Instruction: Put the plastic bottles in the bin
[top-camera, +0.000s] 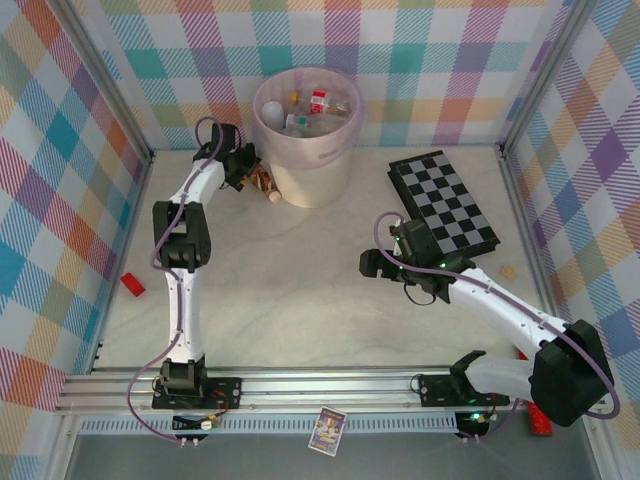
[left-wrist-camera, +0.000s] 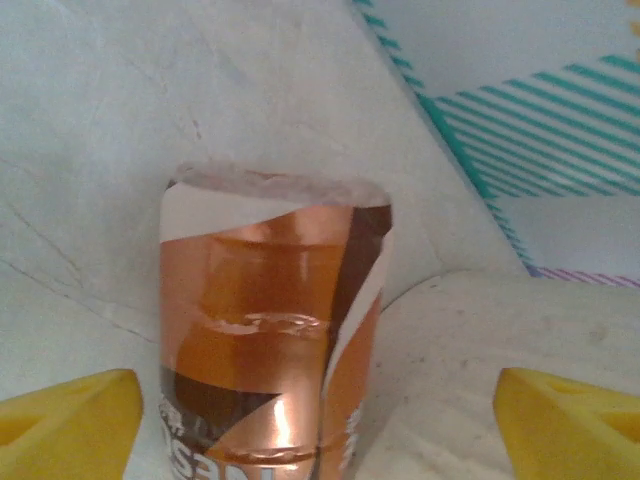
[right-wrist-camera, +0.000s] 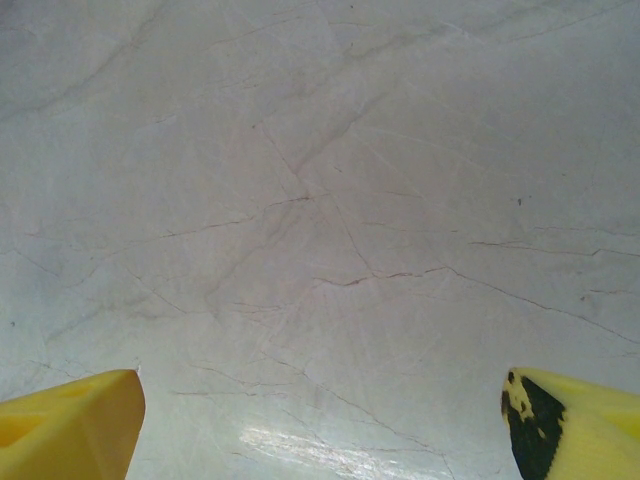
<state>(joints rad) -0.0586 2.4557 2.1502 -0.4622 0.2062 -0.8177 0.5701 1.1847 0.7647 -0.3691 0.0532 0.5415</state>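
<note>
The left gripper (left-wrist-camera: 320, 425) stands spread near the far edge of the table (top-camera: 300, 300), its yellow fingers (left-wrist-camera: 70, 425) on either side of a brown-orange plastic bottle (left-wrist-camera: 270, 330) without touching it. That bottle lies on the table just beside the left foot of the bin (top-camera: 318, 178), while other plastic bottles (top-camera: 310, 110) sit inside the pink-lined bin. The right gripper (top-camera: 374, 263), spread and grasping nothing, hovers over bare table near the middle, beside the near-left corner of the checkerboard (top-camera: 442, 203).

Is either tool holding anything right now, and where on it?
Nothing held. Left tool straddles the brown-orange bottle, gaps both sides; right tool open over the table.
</note>
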